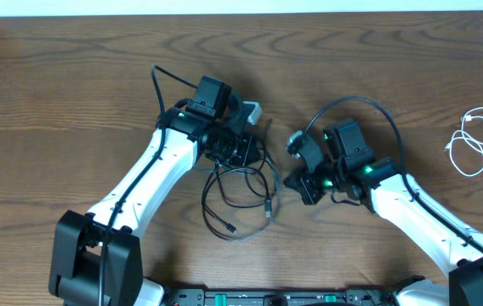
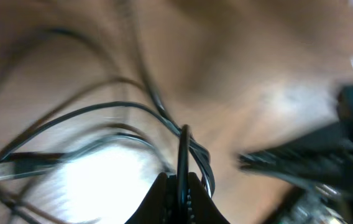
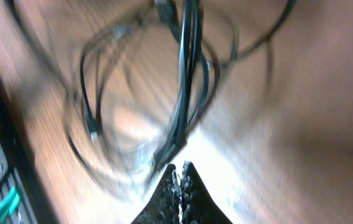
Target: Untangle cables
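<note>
At the centre of the brown wooden table [image 1: 71, 68], left gripper [image 2: 183, 183] pinches a strand of the thin black looped cable [image 1: 240, 191]. Right gripper [image 3: 179, 174] is pressed together and looks empty, just beside the loops. Far right, well apart, lies the thin white coiled cable [image 1: 478, 140]. Pull slowly so the loops don't tighten.

Left arm [image 1: 152, 166] and right arm [image 1: 420, 208] angled inward, left tool [image 2: 180, 179] and right tool [image 3: 179, 169] both closed.

No text, label, brand mark or number can be read anywhere. The black cable [image 1: 267, 204], the white cable [image 1: 469, 136] and the white arm casings [image 1: 152, 174] show no legible print (both wrist views are blurred, and the overhead view is too coarse for small lettering).
</note>
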Tool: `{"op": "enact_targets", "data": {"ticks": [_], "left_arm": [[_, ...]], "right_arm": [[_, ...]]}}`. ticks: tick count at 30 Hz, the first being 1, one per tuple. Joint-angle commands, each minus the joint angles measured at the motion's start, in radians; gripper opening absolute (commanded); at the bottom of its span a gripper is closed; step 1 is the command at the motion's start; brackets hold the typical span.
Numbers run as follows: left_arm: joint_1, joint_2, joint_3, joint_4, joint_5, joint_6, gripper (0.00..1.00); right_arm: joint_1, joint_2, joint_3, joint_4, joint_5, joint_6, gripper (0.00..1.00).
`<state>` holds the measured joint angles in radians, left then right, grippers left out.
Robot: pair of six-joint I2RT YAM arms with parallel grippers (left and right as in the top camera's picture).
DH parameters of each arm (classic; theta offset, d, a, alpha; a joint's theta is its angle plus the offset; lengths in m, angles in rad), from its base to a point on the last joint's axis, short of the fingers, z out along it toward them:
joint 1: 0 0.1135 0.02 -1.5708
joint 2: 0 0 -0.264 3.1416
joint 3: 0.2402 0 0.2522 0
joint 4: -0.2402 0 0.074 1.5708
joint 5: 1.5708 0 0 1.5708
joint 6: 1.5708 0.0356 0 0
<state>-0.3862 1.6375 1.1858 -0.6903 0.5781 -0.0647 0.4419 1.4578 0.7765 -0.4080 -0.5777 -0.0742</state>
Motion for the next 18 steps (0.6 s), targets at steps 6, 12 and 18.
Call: {"op": "enact_targets", "data": {"ticks": [6,12,18], "left_arm": [[0.008,-0.024,0.008,0.018,-0.228,-0.099,0.07],[0.008,-0.024,0.008,0.019,0.076,-0.044,0.07],[0.008,-0.024,0.008,0.019,0.354,0.032,0.07]], "right_arm": [[0.004,-0.005,0.001,-0.086,0.122,-0.04,0.01],[0.005,-0.005,0.001,0.021,0.016,-0.028,0.08],[0.005,-0.005,0.001,0.141,0.002,-0.028,0.3]]}}
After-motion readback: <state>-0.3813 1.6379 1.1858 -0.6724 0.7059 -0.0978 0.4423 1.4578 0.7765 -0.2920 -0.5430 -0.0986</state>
